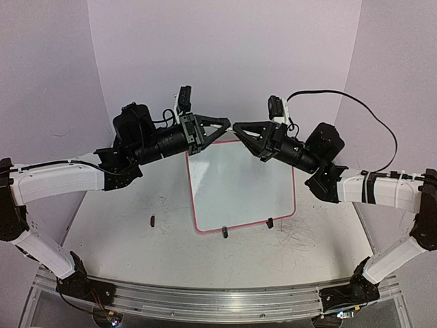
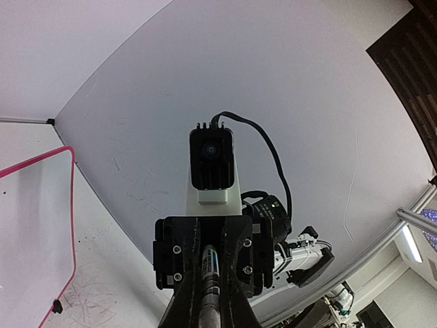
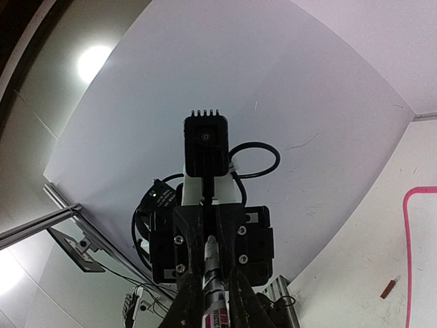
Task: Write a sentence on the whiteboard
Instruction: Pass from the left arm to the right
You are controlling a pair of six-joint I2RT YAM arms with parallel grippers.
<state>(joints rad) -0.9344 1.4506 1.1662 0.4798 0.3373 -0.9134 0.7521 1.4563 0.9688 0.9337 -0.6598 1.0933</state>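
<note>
A: Where's the whiteboard (image 1: pixel 239 184)?

B: Flat on the table (image 1: pixel 123 239), about in the middle and turned slightly. Its two black clip feet (image 1: pixel 224 233) sit on the near edge. From above, its face reads plain white inside the pink frame.

A: And the arms?

B: Both reach inward and meet above the board's far edge. The left gripper (image 1: pixel 227 124) and right gripper (image 1: pixel 239 128) are nose to nose.

A: Holding anything?

B: A marker (image 3: pixel 217 301). In the right wrist view its red-and-white labelled barrel sits between that gripper's own fingers, with the pale tip aimed at the gripper opposite. The left wrist view shows a grey barrel with a teal band squeezed between the left fingers — so both pairs are around the one marker, end to end, but only the left is clamped.

A: Anything else down there?

B: A small dark red piece (image 1: pixel 152 220) lies left of the board, well apart from it — too small to name. Faint scribbles mark the tabletop near the board's right corner.
</note>
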